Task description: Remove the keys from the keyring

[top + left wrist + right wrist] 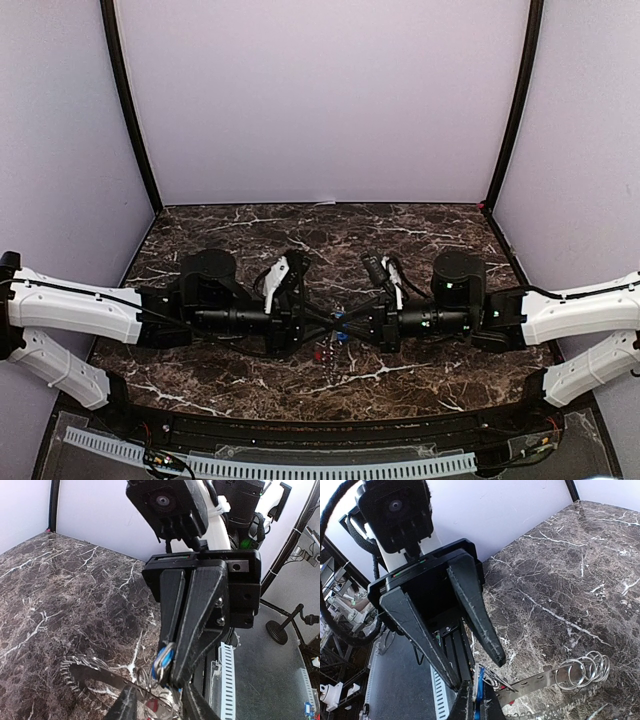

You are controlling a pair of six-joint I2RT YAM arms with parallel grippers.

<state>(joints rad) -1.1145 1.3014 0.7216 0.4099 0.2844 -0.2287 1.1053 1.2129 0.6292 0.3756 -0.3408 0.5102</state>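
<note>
Nearest the lens in the left wrist view, we are seeing the left tool (157,695) as two dark fingertips at the bottom edge. They are standing apart at a middling width, with nothing pinched between them that we can make out. Just beyond them the right tool (167,671) is pointing back toward us with its jaws pressed together on the blue-headed key (165,659), blue plastic showing at the very tips. We are logging the keyring (92,672) as seen almost edge-on. Its toothed rim is running from the pinch point out to the left of this view, over the table (60,590), and we cannot tell whether its far edge is touching the marble. The red-headed key (152,709) is sitting low in the gap between the left fingertips. From the right wrist, the same flat band is reaching away to the right of the blue key and carrying a cluster of small split rings (582,672). From above, both tools are meeting nose to nose over the middle of the table, so neither arm is the nearer one. We are judging that the coming move turns on one relation: the band is lying crosswise to the line of the two tools, directly between the left fingers. That is placing the left tool to clamp the band or the red key while the right holds the blue one. Which of the two it would catch, we cannot tell.
</note>
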